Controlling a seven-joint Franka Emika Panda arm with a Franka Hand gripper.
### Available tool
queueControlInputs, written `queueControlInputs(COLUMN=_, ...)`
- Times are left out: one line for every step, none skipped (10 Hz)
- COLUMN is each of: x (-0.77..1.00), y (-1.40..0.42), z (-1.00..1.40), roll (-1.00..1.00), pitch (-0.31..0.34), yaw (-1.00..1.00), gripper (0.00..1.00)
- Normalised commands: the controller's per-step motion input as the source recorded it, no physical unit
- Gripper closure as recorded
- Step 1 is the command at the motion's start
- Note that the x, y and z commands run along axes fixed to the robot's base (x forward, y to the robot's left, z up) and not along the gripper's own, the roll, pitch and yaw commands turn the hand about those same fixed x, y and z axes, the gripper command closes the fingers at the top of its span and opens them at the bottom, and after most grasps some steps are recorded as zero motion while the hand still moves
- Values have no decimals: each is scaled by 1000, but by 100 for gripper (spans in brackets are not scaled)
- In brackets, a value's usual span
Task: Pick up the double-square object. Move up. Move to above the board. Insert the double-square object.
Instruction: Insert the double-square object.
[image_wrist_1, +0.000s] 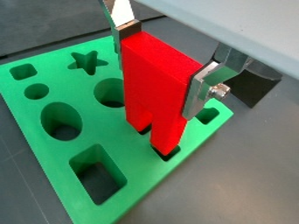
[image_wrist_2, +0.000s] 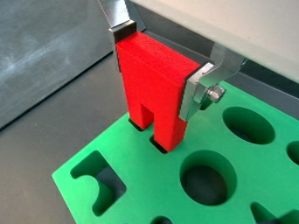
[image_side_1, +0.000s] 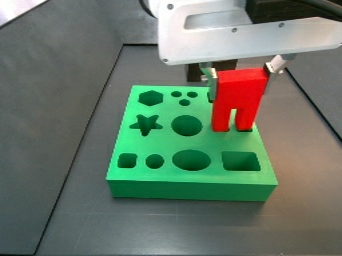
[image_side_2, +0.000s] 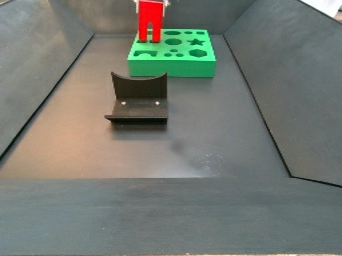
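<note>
End effector (image_wrist_1: 163, 57) is clamping the double-square object (image_wrist_1: 158, 87) by its upper part, one silver finger (image_wrist_1: 121, 22) pressing on each opposite side face, as both wrist views are showing. The red piece is standing upright over the board (image_wrist_1: 59, 149), prongs pointing down. In a wrist view its two prong tips (image_wrist_2: 160, 136) are sitting at the mouths of two square cut-outs near one edge of the green block, the slot between them straddling the strip of green separating the holes; how deep the prongs are reaching cannot be told.

In a side view the end effector (image_side_1: 241, 68) is hanging beneath the white wrist housing (image_side_1: 241, 32), with the double-square object (image_side_1: 238, 98) at the far right part of the board (image_side_1: 187, 175), beside the round holes.

In the other fixed view, the board (image_side_2: 181, 62) is lying at the far end of the dark bench (image_side_2: 160, 150), the double-square object (image_side_2: 150, 20) rising from it, and the fixture (image_side_2: 136, 98) is standing nearer the camera, apart from the board.
</note>
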Motion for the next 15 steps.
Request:
queueControlInputs(x=309, y=0, z=-246, roll=40, pitch=83, yaw=-40, gripper=100)
queueControlInputs(x=306, y=0, z=-229, roll=20, pitch=114, yaw=-14, gripper=100)
queueControlInputs(x=194, y=77, z=-229, roll=0, pitch=133, yaw=0, gripper=100)
queueControlInputs(x=9, y=89, z=0, roll=0, pitch=91, yaw=0, gripper=100)
queueControlInputs(x=-23, y=0, z=-86, roll=20, pitch=0, yaw=0, gripper=100)
queueControlInputs(x=-406, y=63, z=-431, roll=-84, pitch=0, yaw=-143, gripper=100)
queueControlInputs(x=-620, y=0, z=-554, roll=-83, pitch=11, yaw=-271, gripper=100)
queueControlInputs(x=-554, y=-234, z=-594, roll=-30, pitch=69, yaw=-234, gripper=100)
queueControlInputs(x=-371, y=-246, z=-694, roll=-136, pitch=54, yaw=-200, gripper=100)
queueControlInputs(x=-194, y=-163, z=-700, roll=-203, pitch=10, yaw=-186, gripper=100)
queueControlInputs(x=-69, y=-80, z=-671, roll=-201, pitch=51, yaw=-134, gripper=100)
queueControlInputs(x=0, y=0, z=-623, roll=-204, pitch=121, yaw=-51, gripper=100)
queueControlInputs(x=0, y=-106, z=0, roll=79, pitch=0, yaw=0, gripper=100)
queueControlInputs(x=0, y=0, z=0, roll=9, pitch=0, yaw=0, gripper=100)
queueControlInputs(x=0, y=0, z=0, roll=0, pitch=0, yaw=0, gripper=100)
